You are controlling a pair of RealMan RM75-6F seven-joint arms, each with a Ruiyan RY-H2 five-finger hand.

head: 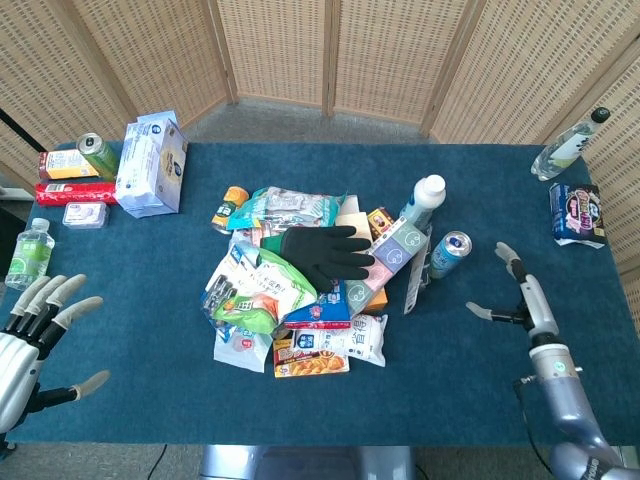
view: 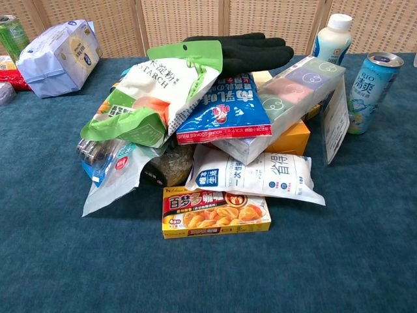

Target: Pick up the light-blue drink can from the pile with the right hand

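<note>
The light-blue drink can stands upright at the right edge of the pile, beside a white card; the chest view shows the same can at its far right. My right hand hovers over the cloth a short way right of the can, fingers spread, holding nothing. My left hand sits at the table's near left corner, fingers apart and empty. Neither hand appears in the chest view.
The pile holds a black glove, a green starch bag, a pastel box, a white bottle and snack packs. Boxes and a green can lie far left. A bottle and packet lie far right.
</note>
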